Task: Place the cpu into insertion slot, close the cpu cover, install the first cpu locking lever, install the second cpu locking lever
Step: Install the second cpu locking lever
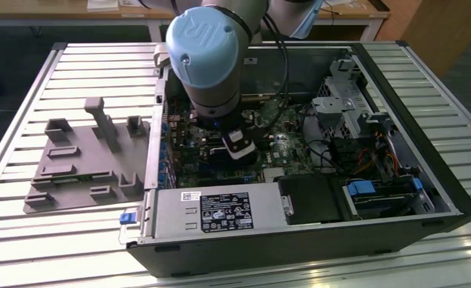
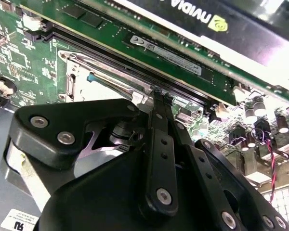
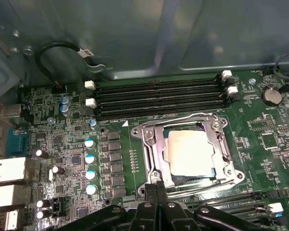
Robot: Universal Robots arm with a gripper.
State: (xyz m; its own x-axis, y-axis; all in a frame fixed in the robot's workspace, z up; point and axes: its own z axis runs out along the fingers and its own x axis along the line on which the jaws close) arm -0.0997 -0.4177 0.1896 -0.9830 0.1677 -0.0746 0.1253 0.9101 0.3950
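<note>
Insertion slot (image 3: 190, 154) open from above, the cpu (image 3: 191, 151) lying flat in it under the cpu cover (image 3: 154, 154). Memory slots (image 3: 159, 98) run just beside the slot, chassis wall (image 3: 135, 38) beyond them. Capacitors (image 3: 89, 166) near. Gripper (image 3: 158, 188) touches the slot's edge.

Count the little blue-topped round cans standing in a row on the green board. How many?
4 in the first wrist view, in a row beside the insertion slot. The gripper may hide more.

Bright daylight, table glare, shadowed case
</note>
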